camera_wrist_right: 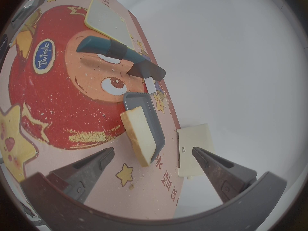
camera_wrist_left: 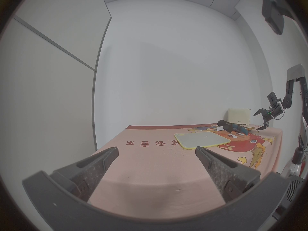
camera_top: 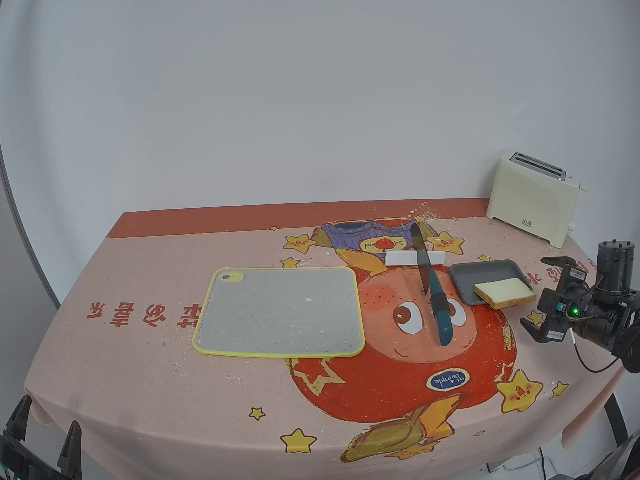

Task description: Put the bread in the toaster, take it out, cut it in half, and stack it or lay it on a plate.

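Observation:
A slice of bread (camera_top: 505, 293) (camera_wrist_right: 141, 135) lies half on a small grey plate (camera_top: 477, 271) (camera_wrist_right: 142, 100), overhanging its near edge. The cream toaster (camera_top: 533, 198) (camera_wrist_right: 194, 148) stands at the table's far right corner. A knife with a teal handle (camera_top: 438, 305) (camera_wrist_right: 118, 50) lies left of the plate, its blade on a white rest (camera_top: 400, 258). My right gripper (camera_top: 543, 298) (camera_wrist_right: 152, 150) hangs open just right of the bread, apart from it. My left gripper (camera_top: 47, 416) (camera_wrist_left: 157, 154) is open, low off the table's near left corner.
A grey cutting board with a yellow rim (camera_top: 280, 311) (camera_wrist_left: 202, 139) (camera_wrist_right: 106, 21) lies mid-table, left of the knife. A pink cartoon-print cloth (camera_top: 167, 381) covers the table. A plain wall stands close behind the far edge. Crumbs dot the cloth near the plate.

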### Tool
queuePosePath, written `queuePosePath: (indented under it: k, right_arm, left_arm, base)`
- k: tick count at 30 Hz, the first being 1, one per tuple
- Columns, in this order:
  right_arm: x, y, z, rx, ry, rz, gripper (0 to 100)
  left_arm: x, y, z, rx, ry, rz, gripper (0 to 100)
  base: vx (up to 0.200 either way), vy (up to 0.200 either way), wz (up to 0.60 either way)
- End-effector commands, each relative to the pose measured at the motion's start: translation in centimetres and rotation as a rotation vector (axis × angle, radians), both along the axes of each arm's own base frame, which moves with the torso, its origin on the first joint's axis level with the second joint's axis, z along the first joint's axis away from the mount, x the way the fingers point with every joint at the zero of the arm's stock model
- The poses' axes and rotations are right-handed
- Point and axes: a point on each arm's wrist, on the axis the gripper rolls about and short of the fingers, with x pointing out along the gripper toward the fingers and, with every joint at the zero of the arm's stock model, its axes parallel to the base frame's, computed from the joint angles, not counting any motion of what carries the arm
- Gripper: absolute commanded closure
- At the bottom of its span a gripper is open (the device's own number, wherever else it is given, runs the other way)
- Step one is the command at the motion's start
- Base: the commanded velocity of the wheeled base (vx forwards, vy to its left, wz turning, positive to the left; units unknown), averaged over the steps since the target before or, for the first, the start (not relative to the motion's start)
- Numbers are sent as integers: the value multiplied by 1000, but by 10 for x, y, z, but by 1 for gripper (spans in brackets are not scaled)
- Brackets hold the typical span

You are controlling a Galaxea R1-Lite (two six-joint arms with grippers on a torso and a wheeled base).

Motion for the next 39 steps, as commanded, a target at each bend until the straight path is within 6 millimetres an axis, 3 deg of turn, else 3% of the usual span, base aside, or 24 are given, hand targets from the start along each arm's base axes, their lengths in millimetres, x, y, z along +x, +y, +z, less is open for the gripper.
queuePosePath:
  k: [1, 19, 39]
  right_arm:
    - [10, 4, -8, -7, 32, 11, 0]
    - [33, 10, -20, -39, 58, -19, 0]
    - [49, 7, -16, -40, -17, -62, 0]
  left_arm:
    - [0, 0, -5, 0, 1, 0, 0]
    - [0, 0, -5, 0, 1, 0, 0]
    - [0, 0, -5, 0, 1, 0, 0]
  base:
    - [0, 0, 0]
    - [0, 0, 0]
    - [0, 0, 0]
